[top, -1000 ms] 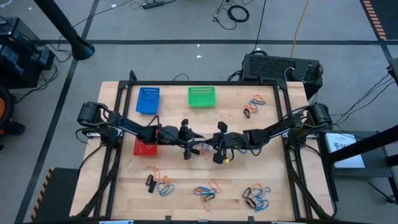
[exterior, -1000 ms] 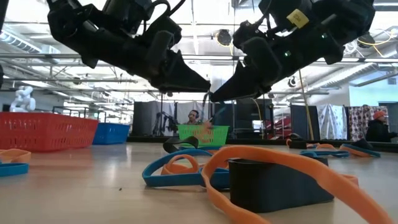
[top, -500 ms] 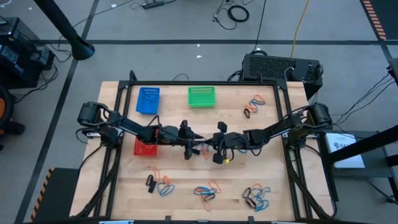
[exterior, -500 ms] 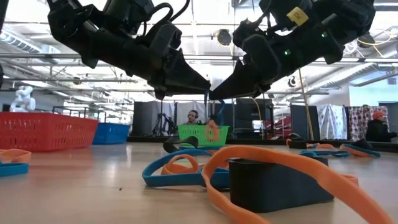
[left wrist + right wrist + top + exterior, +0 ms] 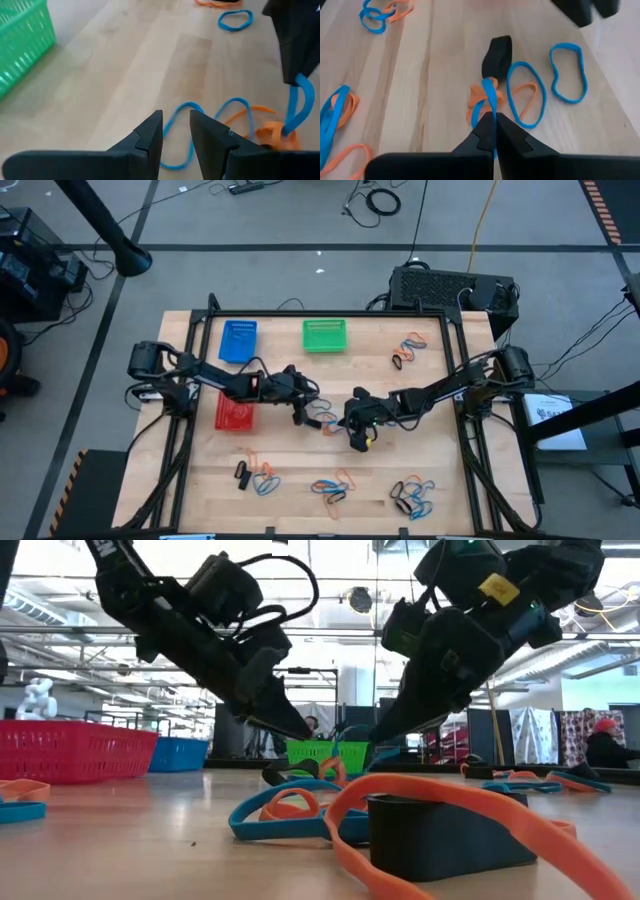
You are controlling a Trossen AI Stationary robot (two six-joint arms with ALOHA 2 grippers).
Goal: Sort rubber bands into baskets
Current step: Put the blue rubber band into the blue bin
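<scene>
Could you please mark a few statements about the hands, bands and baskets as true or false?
1. The right hand is shut on a blue band. True.
2. The left hand holds an orange band. False: nothing is between its fingers.
3. The green basket lies beside the blue basket along the table's far edge. True.
4. The red basket is under the right arm. False: it lies below the left arm.
5. Every band is already in a basket. False: many lie on the table.
</scene>
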